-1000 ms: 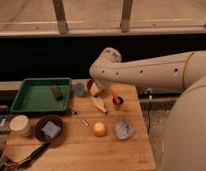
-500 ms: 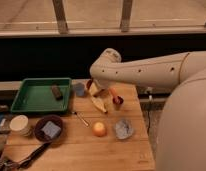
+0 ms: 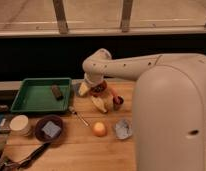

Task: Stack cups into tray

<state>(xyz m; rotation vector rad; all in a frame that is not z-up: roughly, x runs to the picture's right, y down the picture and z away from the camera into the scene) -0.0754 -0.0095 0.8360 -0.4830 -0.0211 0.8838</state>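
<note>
**Figure.** Camera view of the wooden surface [image 3: 81, 150], with the cups to be stacked.

The claw [image 3: 90, 86] is shown at the end of the bent arm, over the far middle of the surface. It hangs close above the dark red bowl [image 3: 99, 89] and just beside the right rim of the tray [image 3: 33, 97], which lies at its 9 o'clock. The claw is spread wide, and nothing is seen to be held in it.

Two cups are marked.
- The cream-white cup [image 3: 19, 124] stands upright at the claw's 8 o'clock, well apart from it. It is outside the tray, near the tray's 7 o'clock corner, and beside the dark brown bowl [image 3: 49, 129].
- The blue-grey cup [image 3: 123, 128] stands at the claw's 5 o'clock, also apart from it, with the orange fruit [image 3: 99, 129] at its 9 o'clock.

Neither cup is in the tray, so the stacking is judged not yet begun. A small dark object [image 3: 57, 91] is seen on the tray floor.

Both cups are judged light, stiff and thin-walled, probably smooth enough to slip and easy to tip. A hold on the rim, with one finger inside the wall and one outside, is judged safest, since the wider cream-white cup may be too broad to span from outside. Being the wider, it is best set down first, so that the blue-grey cup can be nested in it.
</note>
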